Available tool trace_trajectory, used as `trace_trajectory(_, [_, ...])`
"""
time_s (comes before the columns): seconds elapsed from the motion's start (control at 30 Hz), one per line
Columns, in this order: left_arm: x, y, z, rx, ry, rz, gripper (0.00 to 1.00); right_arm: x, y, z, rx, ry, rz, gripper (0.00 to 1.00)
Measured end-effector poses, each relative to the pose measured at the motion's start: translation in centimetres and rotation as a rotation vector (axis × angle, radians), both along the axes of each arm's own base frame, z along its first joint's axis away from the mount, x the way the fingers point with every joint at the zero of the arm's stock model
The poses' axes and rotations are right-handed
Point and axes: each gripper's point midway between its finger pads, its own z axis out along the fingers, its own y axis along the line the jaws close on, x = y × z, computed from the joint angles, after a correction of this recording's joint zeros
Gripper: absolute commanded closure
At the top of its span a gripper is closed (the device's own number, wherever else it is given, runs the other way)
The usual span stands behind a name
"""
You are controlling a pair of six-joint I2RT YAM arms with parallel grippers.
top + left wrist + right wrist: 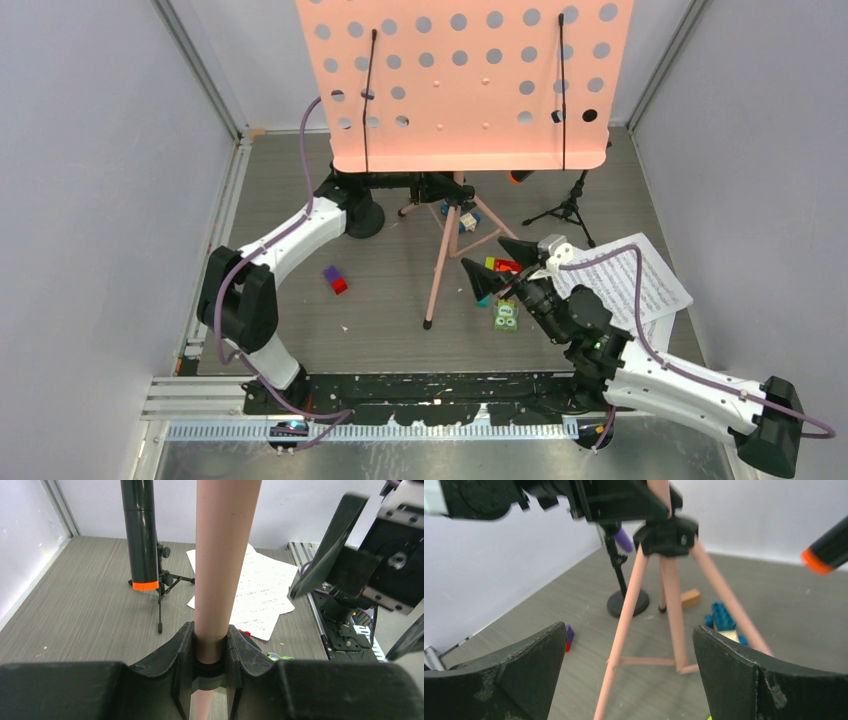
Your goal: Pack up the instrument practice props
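Note:
The pink perforated sheet-music holder (465,80) stands upright on its tripod legs (438,265). My left gripper (210,650) is shut on its pink pole (222,570) just above the black leg hub (666,535). My right gripper (495,265) hangs wide open in front of the legs (624,630), with nothing between its fingers (524,665). White note sheets (630,280) lie at the right. The black orange-tipped microphone (141,540) sits on a small black tripod support (568,210). A purple-headed microphone (624,539) stands on a round-based support (362,218).
Small bricks lie about: a purple-and-red one (335,280), blue ones (723,617) under the tripod, a wooden block (690,598) and a green toy (505,315) by my right wrist. Grey walls close in the left, right and back.

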Motion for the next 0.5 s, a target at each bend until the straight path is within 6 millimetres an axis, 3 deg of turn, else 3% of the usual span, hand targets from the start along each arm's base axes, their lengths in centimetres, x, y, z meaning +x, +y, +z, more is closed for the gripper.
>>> trace_trajectory(0.33, [0.0,0.0,0.0,0.001,0.003,0.006,1.00,2.2,4.0,-9.0,-0.050,0.288,-0.011,0.00])
trace_trajectory(0.5, [0.0,0.0,0.0,0.001,0.004,0.006,1.00,3.2,5.6,-10.6,-0.038,0.342,-0.026,0.07])
